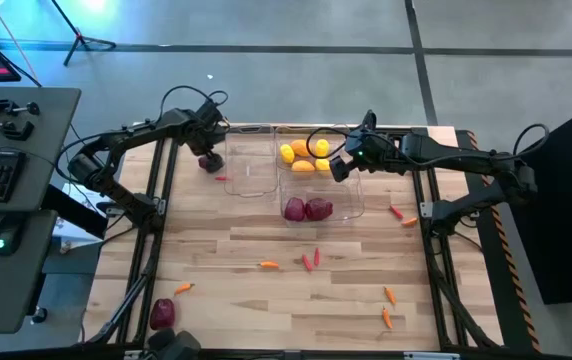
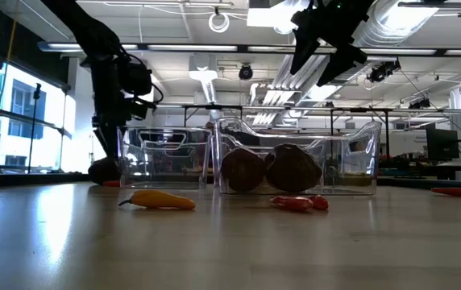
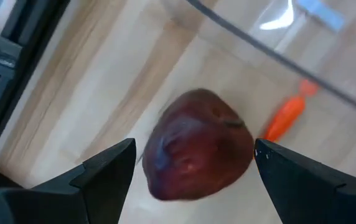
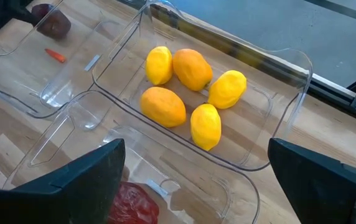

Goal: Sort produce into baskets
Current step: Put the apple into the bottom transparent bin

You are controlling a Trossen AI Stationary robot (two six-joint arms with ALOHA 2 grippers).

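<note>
A dark red-purple lumpy round (image 3: pixel 196 146) lies on the table just left of the empty clear bin (image 1: pixel 247 163). My left gripper (image 1: pixel 207 150) is above it, open, one finger on either side of it, apart from it. A small orange pepper (image 3: pixel 285 118) lies beside the round. My right gripper (image 1: pixel 339 167) is open and empty, up over the two right bins. The far bin (image 4: pixel 290 68) holds several yellow and orange fruits (image 4: pixel 190 93). The near bin (image 1: pixel 351 205) holds two dark red rounds (image 1: pixel 306 209).
Loose peppers lie on the table: orange (image 1: pixel 269 265) and red (image 1: pixel 311 259) near the middle, two at the right edge (image 1: pixel 402 216), two near the front right (image 1: pixel 387 306), one at front left (image 1: pixel 183 288). Another dark red round (image 1: pixel 162 313) lies at the front left.
</note>
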